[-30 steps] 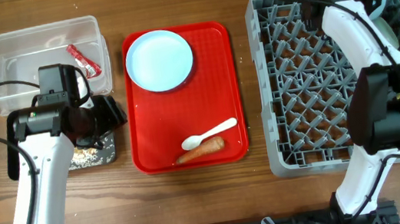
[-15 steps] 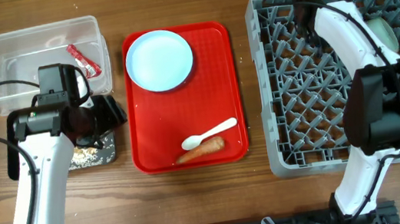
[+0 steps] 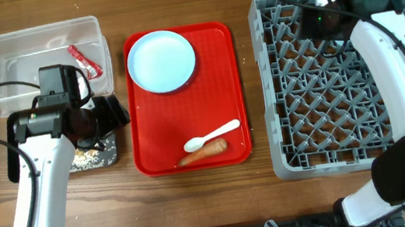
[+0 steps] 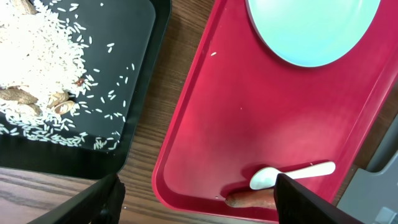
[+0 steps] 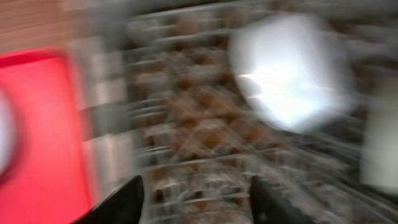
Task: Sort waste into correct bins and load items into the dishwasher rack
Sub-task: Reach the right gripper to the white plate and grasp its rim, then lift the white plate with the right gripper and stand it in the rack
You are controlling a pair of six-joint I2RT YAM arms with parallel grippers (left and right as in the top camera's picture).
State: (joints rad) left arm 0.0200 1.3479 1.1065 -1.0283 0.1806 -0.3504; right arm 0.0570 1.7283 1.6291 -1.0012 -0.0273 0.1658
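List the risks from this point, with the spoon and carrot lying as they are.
1. The white spoon lies against the carrot piece. The open left fingers may well drag both, sending one to the wrong place.
2. The right wrist view is blurred over the dishwasher rack, suggesting fast motion. The right arm might clip the upright pegs.

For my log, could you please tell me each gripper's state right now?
Left gripper: open, holding nothing.
Right gripper: open, apparently empty; view blurred.
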